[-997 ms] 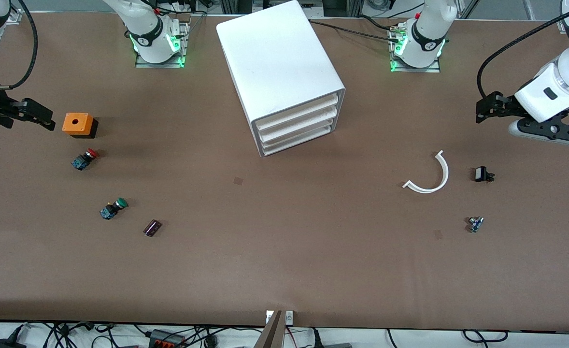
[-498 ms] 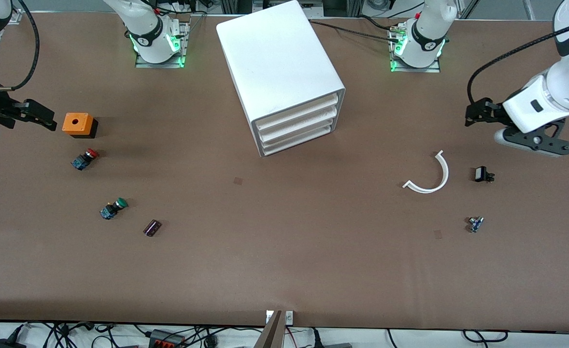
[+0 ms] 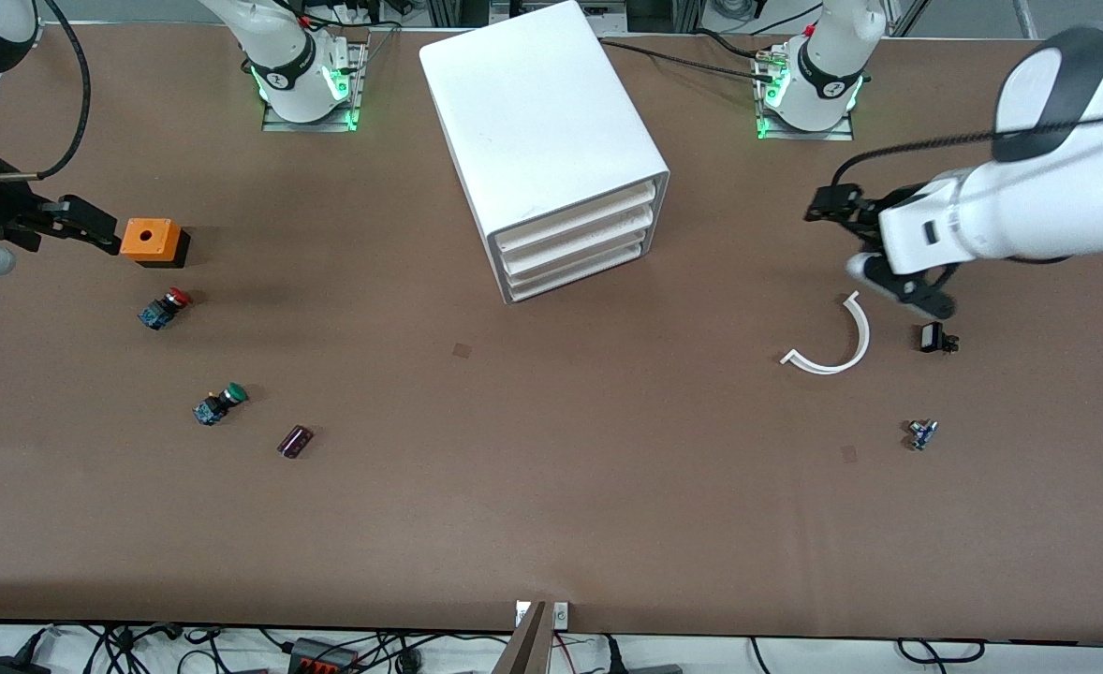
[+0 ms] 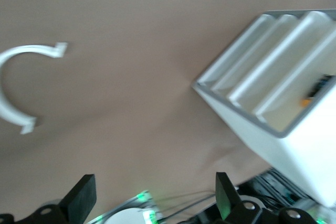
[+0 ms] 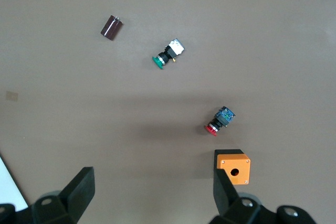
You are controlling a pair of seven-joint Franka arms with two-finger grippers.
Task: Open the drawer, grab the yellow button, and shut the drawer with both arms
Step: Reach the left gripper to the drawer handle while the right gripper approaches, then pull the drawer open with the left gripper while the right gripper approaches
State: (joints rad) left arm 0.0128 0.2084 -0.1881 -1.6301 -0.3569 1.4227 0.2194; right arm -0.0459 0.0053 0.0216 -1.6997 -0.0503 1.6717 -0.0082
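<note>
The large white rounded box cabinet (image 3: 542, 122) stands at twelve o'clock on the brown table, its four shallow tray drawers facing about five o'clock, all pushed in. The uppermost white tray drawer (image 3: 575, 222) is the one to pull. In the left wrist view a small orange-and-dark speck (image 4: 315, 90) shows inside one tray; it is probably the orange-capped push-button, though the blur leaves that unsure. The left gripper (image 3: 823, 206) hangs at three o'clock of the drawer fronts, fingers spread and empty, above the table near a white curved plastic strip (image 3: 837, 342). The right gripper (image 3: 93, 225) hovers at the table's nine o'clock edge, also spread and empty, its tips just beside an orange square box with a hole (image 3: 146, 238). Several slips look possible from here. The trays sit tight together, so a finger arriving slightly low could hook the one below. The cabinet seems unfastened, and an unbraced pull might drag or swivel it. The right arm starting out carelessly could knock the orange box. A red-capped button (image 3: 166, 308) and a green-capped one (image 3: 220, 404) lie on the open table toward eight o'clock and could be taken by mistake
</note>
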